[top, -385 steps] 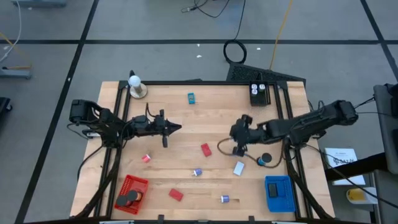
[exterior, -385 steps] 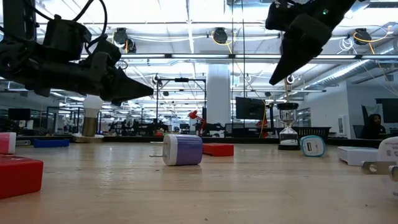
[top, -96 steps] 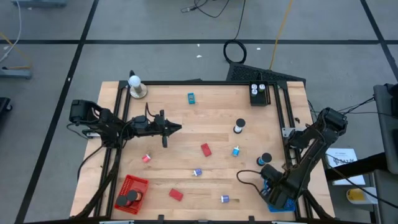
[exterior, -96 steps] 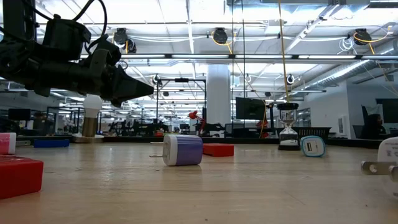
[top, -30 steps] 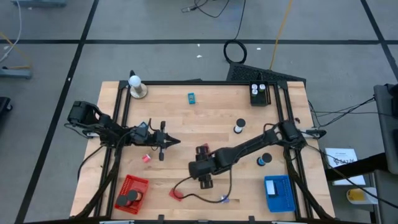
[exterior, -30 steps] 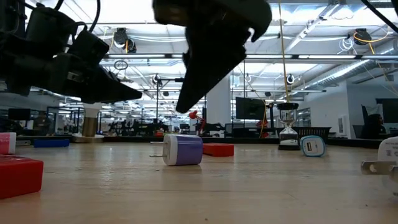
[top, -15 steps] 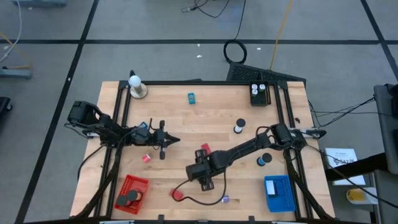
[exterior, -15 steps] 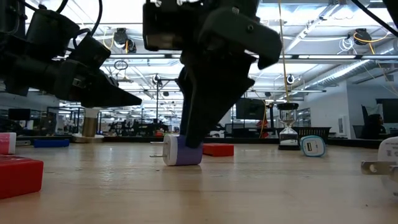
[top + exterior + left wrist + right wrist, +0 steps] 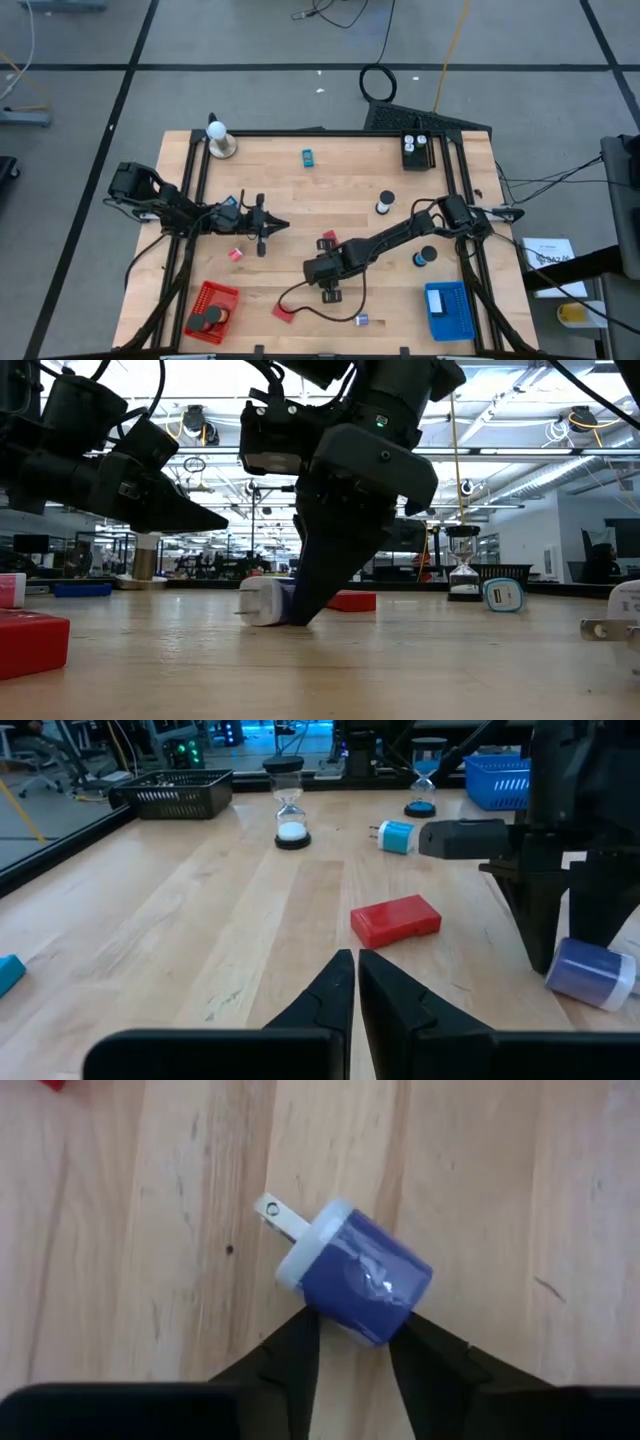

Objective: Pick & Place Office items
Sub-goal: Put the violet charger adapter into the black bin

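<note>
Half a second back the right gripper [image 9: 300, 610] was coming down over the purple plug adapter [image 9: 265, 602] standing square at centre of the low view; now its two fingertips, part open, only touch the end of the adapter's purple body, and the piece has shifted left with its white cap and metal prongs pointing toward the left edge. From the right wrist camera the purple plug adapter [image 9: 350, 1275] lies tilted on the wooden table [image 9: 500, 1200], both dark fingertips [image 9: 300, 1342] touching its lower end.

Seen from above, the right arm reaches from the right edge down to lower centre, its gripper [image 9: 322, 276] over the adapter, which the arm hides there. Just above it lies a red block [image 9: 327, 240]; another red block [image 9: 283, 312] sits at lower left of centre, near the red mesh basket [image 9: 210, 305] in the lower left corner. A second small purple adapter [image 9: 361, 320] lies toward bottom centre, and the blue mesh basket [image 9: 446, 308] stands at lower right.

Left of centre the left gripper [image 9: 275, 224] hangs above the table, its fingers pressed together on nothing; its wrist camera shows the closed fingers [image 9: 352, 982] aimed at the red block [image 9: 396, 919].
</note>
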Motion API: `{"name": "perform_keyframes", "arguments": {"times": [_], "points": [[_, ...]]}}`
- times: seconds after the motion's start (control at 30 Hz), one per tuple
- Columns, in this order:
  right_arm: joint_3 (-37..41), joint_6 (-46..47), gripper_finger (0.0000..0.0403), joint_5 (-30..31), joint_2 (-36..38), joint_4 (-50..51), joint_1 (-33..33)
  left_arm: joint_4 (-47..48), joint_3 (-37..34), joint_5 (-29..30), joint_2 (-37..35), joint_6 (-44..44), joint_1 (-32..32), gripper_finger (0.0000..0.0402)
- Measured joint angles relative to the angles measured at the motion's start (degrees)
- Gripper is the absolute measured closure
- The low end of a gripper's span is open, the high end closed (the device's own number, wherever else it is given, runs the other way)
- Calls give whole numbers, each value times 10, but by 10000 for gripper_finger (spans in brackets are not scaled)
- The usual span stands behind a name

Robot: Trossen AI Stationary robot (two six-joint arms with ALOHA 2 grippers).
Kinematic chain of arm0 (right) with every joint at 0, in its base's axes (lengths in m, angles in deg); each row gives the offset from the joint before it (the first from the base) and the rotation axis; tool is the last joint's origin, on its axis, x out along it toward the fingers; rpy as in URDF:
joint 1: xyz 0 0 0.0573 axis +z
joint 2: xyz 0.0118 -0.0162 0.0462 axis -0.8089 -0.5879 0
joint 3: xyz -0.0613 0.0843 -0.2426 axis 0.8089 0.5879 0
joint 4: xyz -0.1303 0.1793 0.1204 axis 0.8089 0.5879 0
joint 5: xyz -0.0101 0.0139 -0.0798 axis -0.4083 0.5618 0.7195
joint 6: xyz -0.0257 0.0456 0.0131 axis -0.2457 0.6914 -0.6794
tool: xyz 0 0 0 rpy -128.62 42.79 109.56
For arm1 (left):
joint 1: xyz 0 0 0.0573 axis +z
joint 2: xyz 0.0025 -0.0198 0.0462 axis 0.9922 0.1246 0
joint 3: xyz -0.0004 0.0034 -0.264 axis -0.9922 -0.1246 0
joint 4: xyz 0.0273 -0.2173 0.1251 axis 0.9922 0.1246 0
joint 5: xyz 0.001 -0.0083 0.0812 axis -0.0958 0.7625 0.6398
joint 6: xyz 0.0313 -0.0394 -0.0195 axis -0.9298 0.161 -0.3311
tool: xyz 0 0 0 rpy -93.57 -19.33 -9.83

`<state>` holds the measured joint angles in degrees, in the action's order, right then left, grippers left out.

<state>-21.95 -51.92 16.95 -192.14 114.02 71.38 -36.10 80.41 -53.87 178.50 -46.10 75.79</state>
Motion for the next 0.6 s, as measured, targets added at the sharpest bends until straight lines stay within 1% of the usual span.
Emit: {"name": "perform_keyframes", "arguments": {"times": [0.07,0.13,0.23,0.33,0.4,0.47,0.53,0.6], "points": [[1,-15,294,19,5,10,0,0,0,0,0,0,0,374],[2,-35,287,29,15,27,0,0,0,0,0,0,0,374],[5,-51,262,37,42,53,-2,1,0,0,0,0,0,373],[1,-88,224,32,65,31,-3,1,0,0,0,-2,0,373],[1,-137,198,8,68,19,-4,1,0,0,0,-2,0,373],[3,-187,174,-37,65,11,-4,2,0,0,0,-2,0,373],[3,-215,156,-71,61,-10,-6,4,0,0,0,-2,0,373],[2,-237,144,-81,52,-33,-10,4,0,0,0,-3,0,373]]}}
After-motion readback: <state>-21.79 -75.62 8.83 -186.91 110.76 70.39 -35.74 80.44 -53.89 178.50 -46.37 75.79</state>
